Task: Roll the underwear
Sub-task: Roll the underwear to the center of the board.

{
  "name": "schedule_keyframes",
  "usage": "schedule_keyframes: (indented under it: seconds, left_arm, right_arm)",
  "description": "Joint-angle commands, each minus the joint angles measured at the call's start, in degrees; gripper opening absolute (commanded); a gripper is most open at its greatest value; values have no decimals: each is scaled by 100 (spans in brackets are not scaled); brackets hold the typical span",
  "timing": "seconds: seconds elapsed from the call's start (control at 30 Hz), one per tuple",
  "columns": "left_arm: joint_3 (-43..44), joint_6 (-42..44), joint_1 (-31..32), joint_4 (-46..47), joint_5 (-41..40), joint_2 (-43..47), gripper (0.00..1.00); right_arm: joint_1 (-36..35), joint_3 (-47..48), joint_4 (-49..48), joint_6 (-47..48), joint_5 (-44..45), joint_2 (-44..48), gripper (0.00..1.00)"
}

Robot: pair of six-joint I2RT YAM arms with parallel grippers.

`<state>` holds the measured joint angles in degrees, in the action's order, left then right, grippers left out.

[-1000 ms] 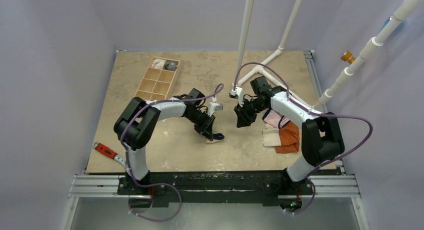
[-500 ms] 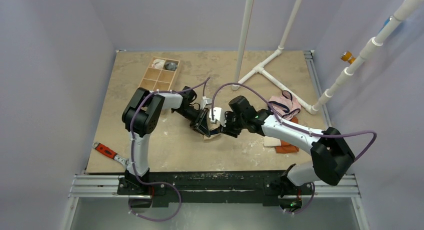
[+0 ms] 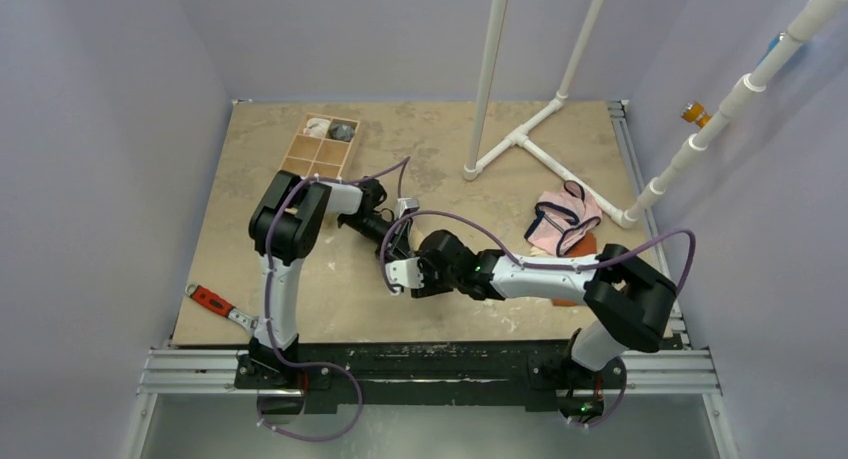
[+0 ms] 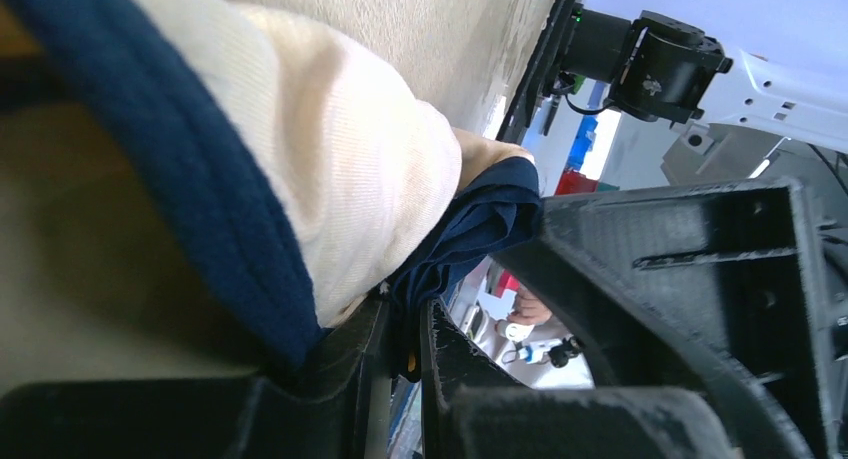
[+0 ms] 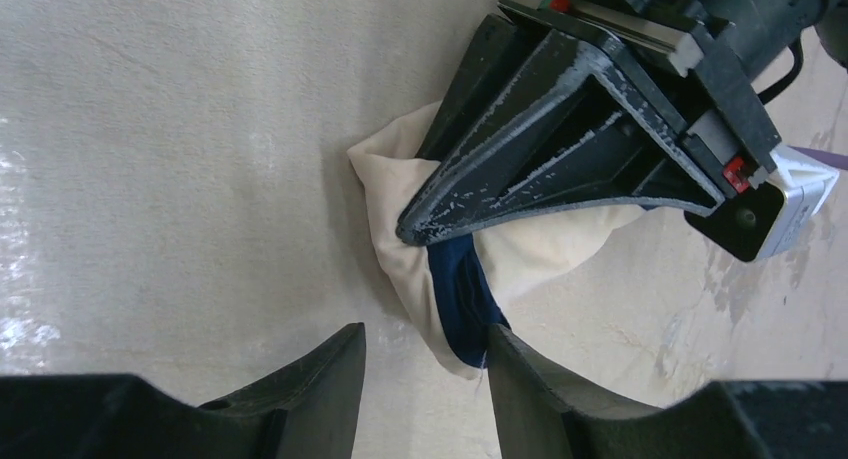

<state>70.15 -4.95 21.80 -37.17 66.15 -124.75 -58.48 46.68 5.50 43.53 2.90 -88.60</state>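
Observation:
The underwear (image 5: pixel 455 279) is a bunched cream-beige roll with a dark navy band, lying on the table. My left gripper (image 5: pixel 415 229) is shut on it, fingertips pinching the fabric at the navy edge. The left wrist view shows the cream fabric (image 4: pixel 340 149) and the navy edging (image 4: pixel 470 229) caught between the closed jaws (image 4: pixel 405 329). My right gripper (image 5: pixel 425 364) is open just in front of the roll's lower end, one finger (image 5: pixel 545 399) beside the navy band. In the top view both grippers, left (image 3: pixel 393 247) and right (image 3: pixel 398 277), meet mid-table and hide the underwear.
Pink briefs with dark edging (image 3: pixel 562 217) lie at the right over an orange cloth (image 3: pixel 585 243). A wooden divided tray (image 3: pixel 320 149) stands at the back left. A red-handled tool (image 3: pixel 212 301) lies near the front left edge. White pipe frame (image 3: pixel 520 139) stands behind.
My right arm has swung from the right side across and down to the left gripper. The left gripper, still holding the underwear, has shifted slightly left.

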Motion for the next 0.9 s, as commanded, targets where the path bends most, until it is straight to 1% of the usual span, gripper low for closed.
schedule_keyframes:
  seconds: [0.0, 0.23, 0.33, 0.4, 0.47, 0.53, 0.57, 0.67, 0.87]
  left_arm:
    - [129, 65, -44, -174, 21, -151, 0]
    - [170, 153, -45, -265, 75, -190, 0]
    - [202, 229, -45, -357, 73, -206, 0]
    - [230, 275, -47, -401, 66, -221, 0]
    - [267, 313, -45, -465, 40, -205, 7]
    - [336, 375, -47, -579, -26, -157, 17]
    - [372, 409, -51, -627, -54, -110, 22]
    - [475, 468, -60, -803, -248, 67, 39]
    - [769, 633, -84, -1116, -744, 250, 56]
  right_arm:
    - [-140, -14, -635, 362, 466, -219, 46]
    - [-206, 69, -912, 530, 603, -666, 40]
    - [-224, 134, -900, 567, 563, -826, 33]
    - [-234, 193, -799, 573, 497, -883, 24]
    - [-258, 289, -591, 550, 442, -920, 13]
    - [-282, 374, -254, 486, 350, -895, 3]
    - [-291, 410, -83, 451, 292, -867, 0]
    - [-333, 536, 521, 288, 115, -784, 0]
    - [-465, 770, 1513, -109, -184, -635, 0]
